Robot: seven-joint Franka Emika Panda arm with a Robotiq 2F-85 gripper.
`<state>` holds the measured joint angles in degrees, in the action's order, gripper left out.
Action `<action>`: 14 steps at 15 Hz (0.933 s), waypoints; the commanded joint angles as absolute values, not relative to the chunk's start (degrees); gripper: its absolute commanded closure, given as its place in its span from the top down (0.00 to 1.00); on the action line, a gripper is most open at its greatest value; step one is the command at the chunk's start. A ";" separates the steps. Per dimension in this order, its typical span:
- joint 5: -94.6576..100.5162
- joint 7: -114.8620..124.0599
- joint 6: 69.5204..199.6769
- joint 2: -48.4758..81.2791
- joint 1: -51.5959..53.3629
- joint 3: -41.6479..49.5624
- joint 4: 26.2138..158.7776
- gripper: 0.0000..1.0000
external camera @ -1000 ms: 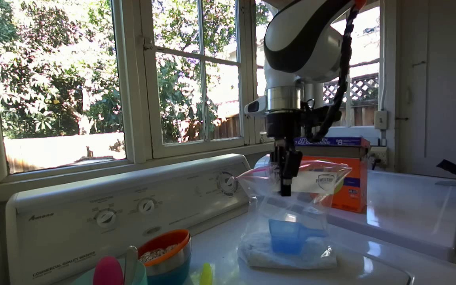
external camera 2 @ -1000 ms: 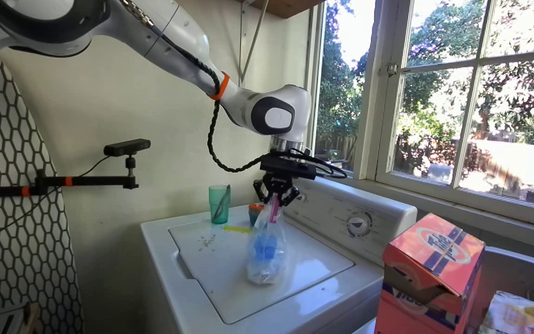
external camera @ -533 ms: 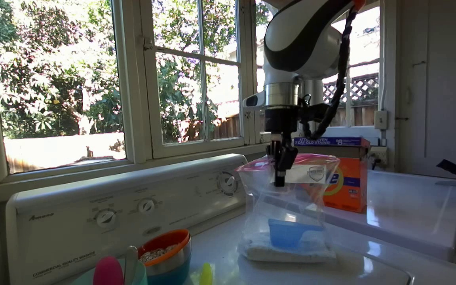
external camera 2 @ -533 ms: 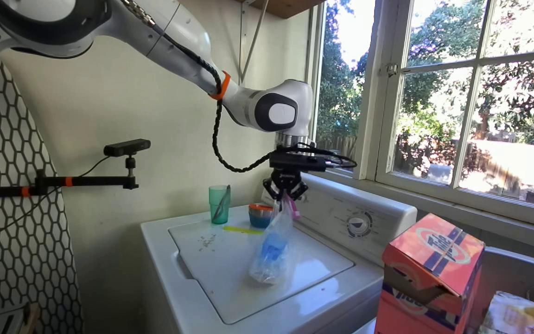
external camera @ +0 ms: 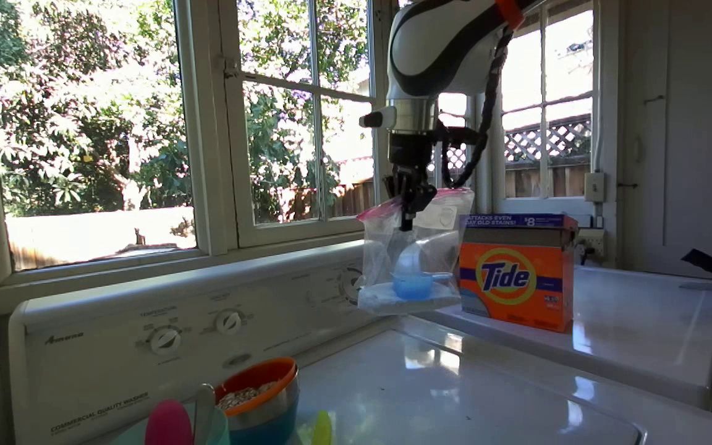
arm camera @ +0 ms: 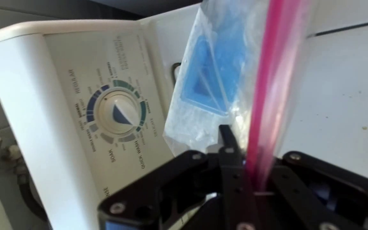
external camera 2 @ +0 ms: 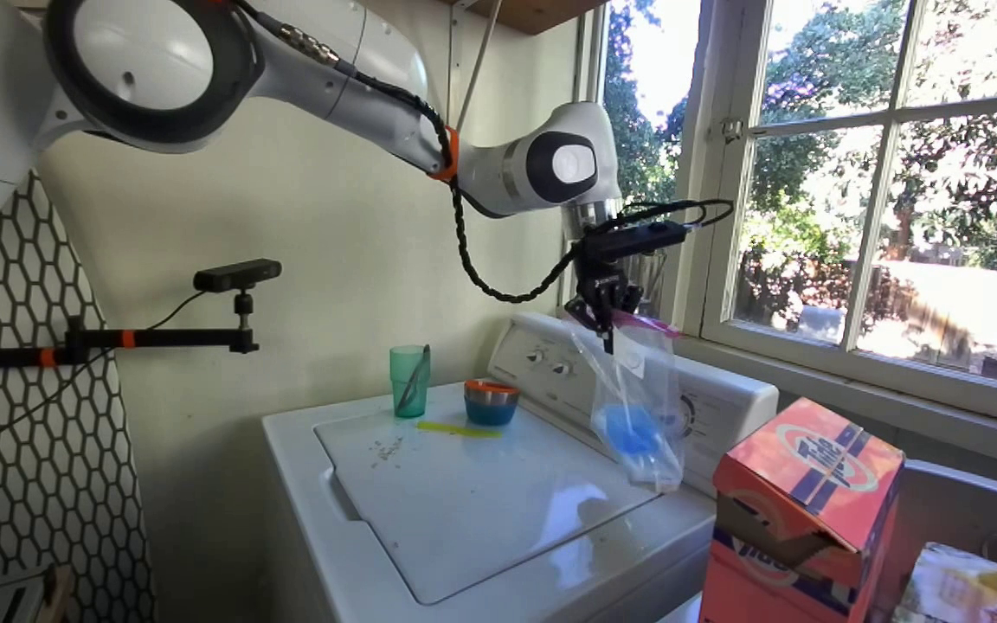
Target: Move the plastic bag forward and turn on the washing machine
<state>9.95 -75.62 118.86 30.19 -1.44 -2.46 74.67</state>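
The clear plastic bag (external camera: pixel 381 300), with a pink top edge, a blue scoop and whitish contents, hangs in the air over the washing machine (external camera: pixel 356 395). In an exterior view the bag (external camera 2: pixel 659 472) slants down to the right, over the back right of the machine (external camera 2: pixel 464 519). My gripper (external camera: pixel 406 225) is shut on the bag's top edge; it also shows in an exterior view (external camera 2: pixel 608 342). In the wrist view the pink strip runs between the jaws (arm camera: pixel 248 153), and the bag (arm camera: pixel 196 127) hangs beside the big dial (arm camera: pixel 117 111). The bag partly covers this dial in both exterior views.
An orange Tide box (external camera: pixel 510 278) stands close to the bag's right. An orange-rimmed bowl (external camera 2: pixel 492 405), a green cup (external camera 2: pixel 408 381) and a yellow stick (external camera 2: pixel 455 429) are on the machine's far end. The window (external camera 2: pixel 810 216) is behind the control panel.
My gripper has risen with the bag. The bag has left the machine's lid and moved back toward the control panel, to the right in an exterior view, slanting now. The grip has shut.
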 commanded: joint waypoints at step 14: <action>11.37 -103.97 117.74 51.74 -1.50 -4.49 44.46 0.00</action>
<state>12.19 -100.24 118.87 48.75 -0.88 -3.36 49.03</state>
